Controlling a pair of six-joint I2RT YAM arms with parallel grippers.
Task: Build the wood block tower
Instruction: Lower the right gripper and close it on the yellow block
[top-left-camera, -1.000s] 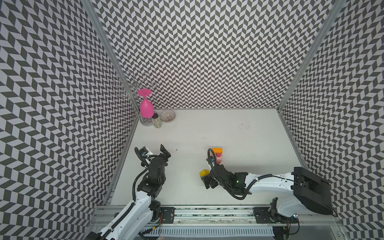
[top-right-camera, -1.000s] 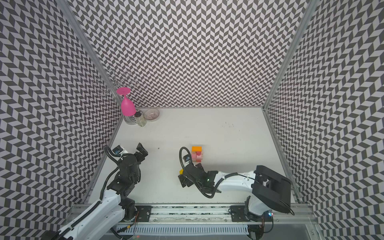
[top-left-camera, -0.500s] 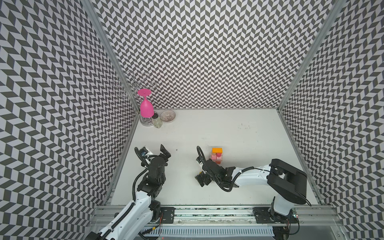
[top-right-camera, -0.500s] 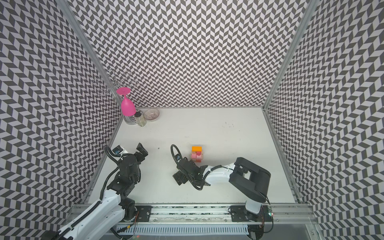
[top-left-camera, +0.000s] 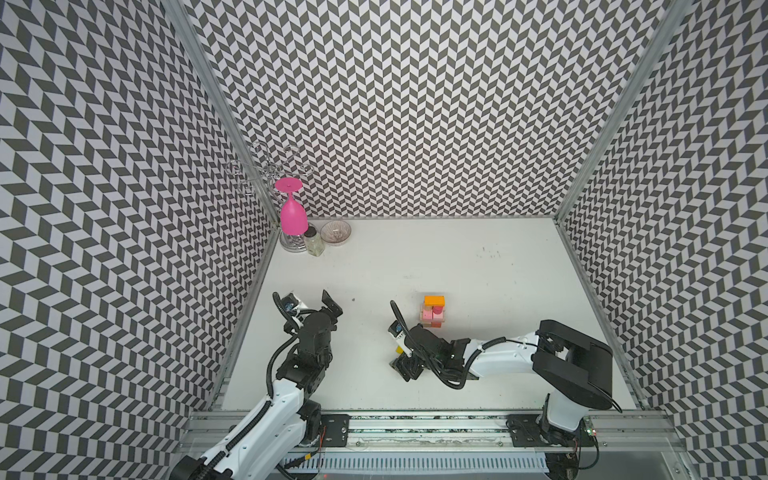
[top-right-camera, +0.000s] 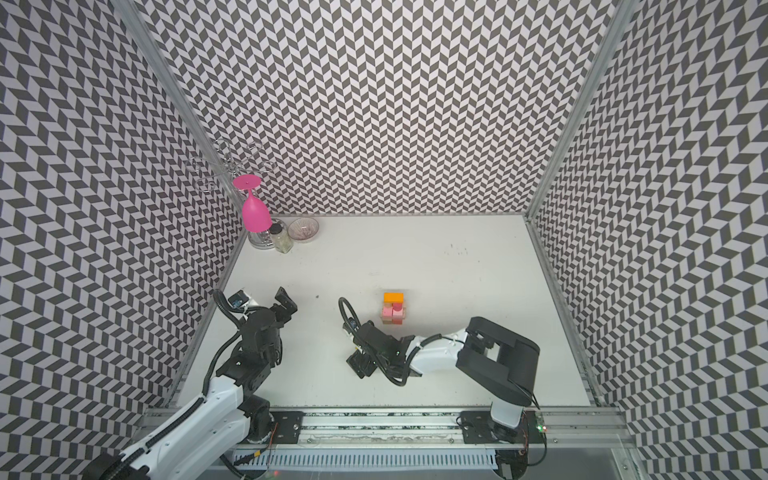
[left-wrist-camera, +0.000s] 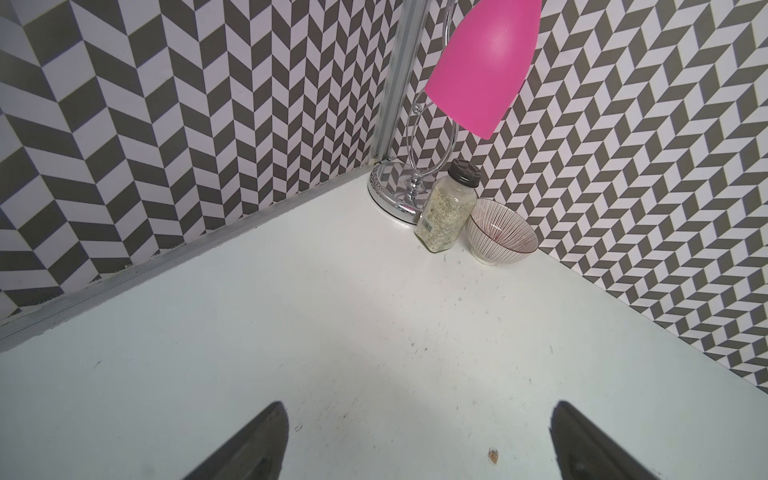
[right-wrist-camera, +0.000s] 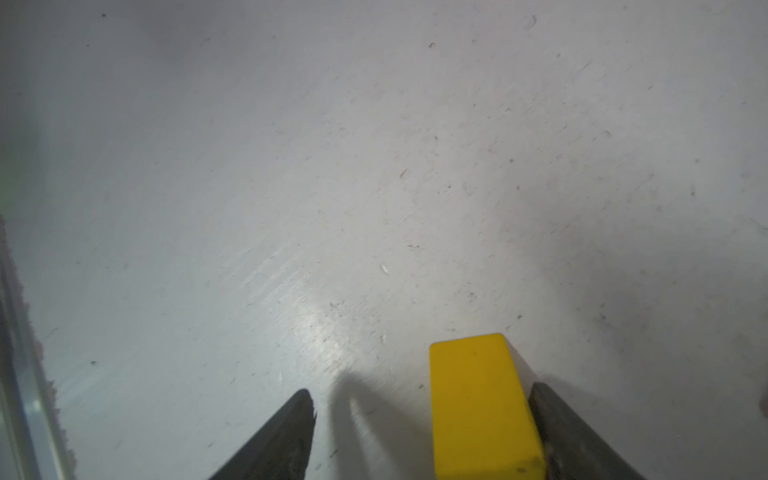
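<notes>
The tower (top-left-camera: 433, 312) (top-right-camera: 392, 309) stands mid-table for you in both top views: tan pieces at the foot, pink and red ones above, a flat orange block (top-left-camera: 434, 299) on top. Smooth painted wood, square-edged, though one red piece looks rounded.

— Your right arm lies low, stretched in from its base at the front right, wrist bent down. The right gripper (top-left-camera: 404, 368) is down at the table just in front of the tower, apart from it.

Check your right wrist view. The yellow block (right-wrist-camera: 482, 409) lies between the jaws, its face smooth with a few specks. One of the fingers (right-wrist-camera: 573, 436) is flush against its side; the other stands off, bare table between. So the jaws are open, nothing clamped.

— Your left arm is folded up at the front left, its left gripper (left-wrist-camera: 419, 405) above the scuffed white table (left-wrist-camera: 332, 311), aimed at the back left corner, jaws spread wide around nothing.

In that corner you have a matte pink goblet (left-wrist-camera: 484, 62) hanging bowl-down on a chrome wire rack (left-wrist-camera: 409, 195), a clear spice jar (left-wrist-camera: 446, 212) with a dark ribbed cap and pale flakes inside, and a small bowl (left-wrist-camera: 500, 237) with fine red-brown lines.

— The jar's label shows a barcode and small print, too small to read.
</notes>
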